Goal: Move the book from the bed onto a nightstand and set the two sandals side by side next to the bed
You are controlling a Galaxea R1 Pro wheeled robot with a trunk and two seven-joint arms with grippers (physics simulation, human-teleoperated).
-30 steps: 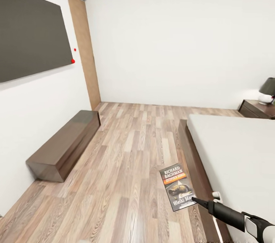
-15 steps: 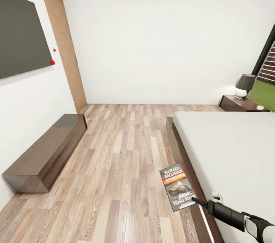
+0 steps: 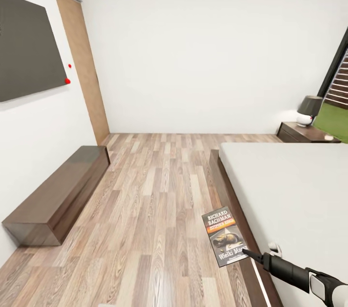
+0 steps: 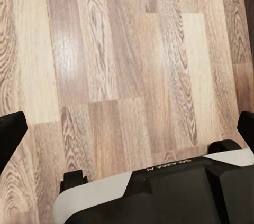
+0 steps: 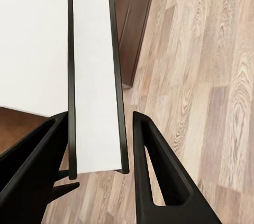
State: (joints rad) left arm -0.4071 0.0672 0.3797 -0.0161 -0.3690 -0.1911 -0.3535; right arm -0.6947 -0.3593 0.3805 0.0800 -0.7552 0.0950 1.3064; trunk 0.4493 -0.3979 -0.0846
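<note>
Head view, book: the book [image 3: 225, 237] hangs cover-up in the air over the wood floor [image 3: 154, 210], just beside the bed's dark frame, pinched at its lower corner by the right gripper [image 3: 247, 253].
Head view, bed: the bed [image 3: 295, 201] fills the right side — pale mattress, dark wood edge.
Head view, nightstand: one nightstand [image 3: 302, 132] stands past the far end of the bed, with a dark-shaded lamp [image 3: 308, 109] on top.
Head view, rest of room: a long dark bench cabinet [image 3: 60, 196] sits against the left wall under a dark wall panel [image 3: 26, 46]; a wooden door [image 3: 84, 65] stands beyond it.
Left wrist view: the left gripper [image 4: 127, 129] has its fingers [image 4: 10, 131] wide apart over bare floor planks.
Right wrist view: the right gripper's fingers [image 5: 151, 166] are clamped on the book [image 5: 95, 76] — seen edge-on, white pages between dark covers, with the bed frame and floor behind.
</note>
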